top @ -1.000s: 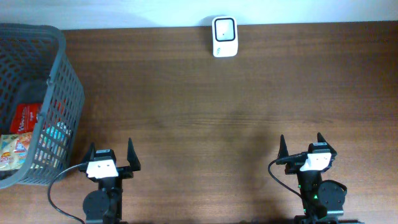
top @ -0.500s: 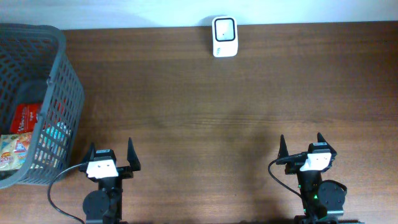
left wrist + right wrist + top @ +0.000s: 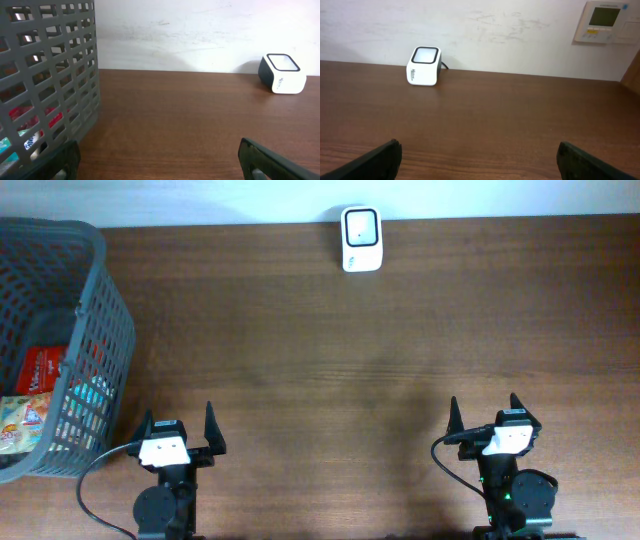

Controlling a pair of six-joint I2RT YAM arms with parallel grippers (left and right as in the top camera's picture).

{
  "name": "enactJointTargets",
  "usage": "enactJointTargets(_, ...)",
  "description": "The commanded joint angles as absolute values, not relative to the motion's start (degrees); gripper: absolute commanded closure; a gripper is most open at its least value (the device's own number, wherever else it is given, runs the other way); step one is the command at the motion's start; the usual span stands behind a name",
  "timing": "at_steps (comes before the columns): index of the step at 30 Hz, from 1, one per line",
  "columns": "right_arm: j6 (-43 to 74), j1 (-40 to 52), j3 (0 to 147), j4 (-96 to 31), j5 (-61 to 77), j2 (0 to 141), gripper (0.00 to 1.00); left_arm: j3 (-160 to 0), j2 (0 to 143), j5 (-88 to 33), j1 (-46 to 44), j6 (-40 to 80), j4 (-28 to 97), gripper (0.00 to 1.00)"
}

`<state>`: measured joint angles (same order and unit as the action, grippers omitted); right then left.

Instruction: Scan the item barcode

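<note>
Brown wooden table [image 3: 320, 360] ran up to a white wall. Grey mesh basket [image 3: 105, 350], at the left edge of the overhead frame, held the goods: one red packet [image 3: 42, 368] and one yellow snack packet [image 3: 20, 422], both inside, neither lifted out. White scanner [image 3: 361, 239] stood at top centre by the wall, window facing upward, well apart from the basket. Left fingers [image 3: 210, 430] and right fingers [image 3: 454, 420], at the bottom of the frame, were spread wide, empty and touching nothing.

Step in hand, as judged: fetch one packet. The left arm sat nearer the basket and suited the reach. It should come down over the rim, pinch a packet by one edge with the barcode face uncovered, then present that face squarely to the scanner window. Barcode position on either packet could not be told.
</note>
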<state>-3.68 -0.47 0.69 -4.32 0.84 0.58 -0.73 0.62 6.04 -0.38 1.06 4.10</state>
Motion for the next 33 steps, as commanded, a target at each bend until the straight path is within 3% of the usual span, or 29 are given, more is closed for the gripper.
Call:
enactJointTargets(1,-4.08,0.16,0.32,-4.6,-0.08,0.47,0.01,-0.49,0.69,6.72,-0.08,0.36,4.14,0.01)
enactJointTargets(19,-4.08,0.16,0.32,-4.6,-0.08,0.47,0.02,-0.51,0.67,6.7,-0.1,0.36,4.03,0.01)
enactJointTargets(28,-4.08,0.16,0.32,-4.6,-0.08,0.47,0.01,-0.54,0.67,-15.55,-0.1,0.34,-24.6,0.01)
enactJointTargets(33,-4.08,0.16,0.32,-4.6,-0.08,0.47,0.01,-3.92,0.69,-15.46,-0.08,-1.04,-27.03,0.01)
